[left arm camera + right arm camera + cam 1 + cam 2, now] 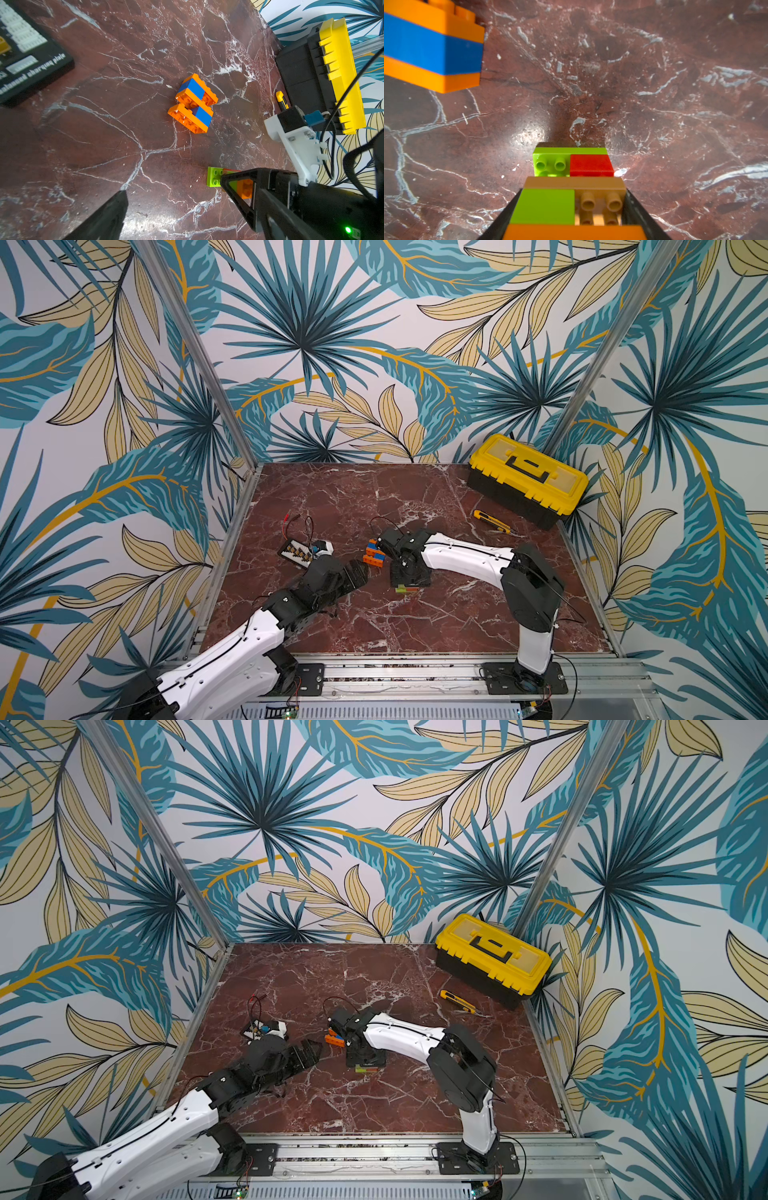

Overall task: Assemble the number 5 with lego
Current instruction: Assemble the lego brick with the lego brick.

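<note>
Two lego pieces show. An orange-and-blue lego block (pixel 372 554) (pixel 334 1038) (pixel 193 104) (pixel 431 45) lies on the marble table near its middle. My right gripper (pixel 571 207) (pixel 409 578) points down just right of it, shut on a second lego stack (pixel 546 205) of lime-green, red, tan and orange bricks. That stack's green end (pixel 402 588) (pixel 214 176) peeks out below the fingers. My left gripper (pixel 173 187) (pixel 360 572) (pixel 312 1050) hangs open and holds nothing, just left of both pieces.
A black flat board (pixel 297 551) (pixel 31 68) with wires lies left of the bricks. At the back right stand a yellow-and-black toolbox (pixel 528 477) (pixel 324 68) and, in front of it, a yellow utility knife (pixel 492 524) (pixel 457 1000).
</note>
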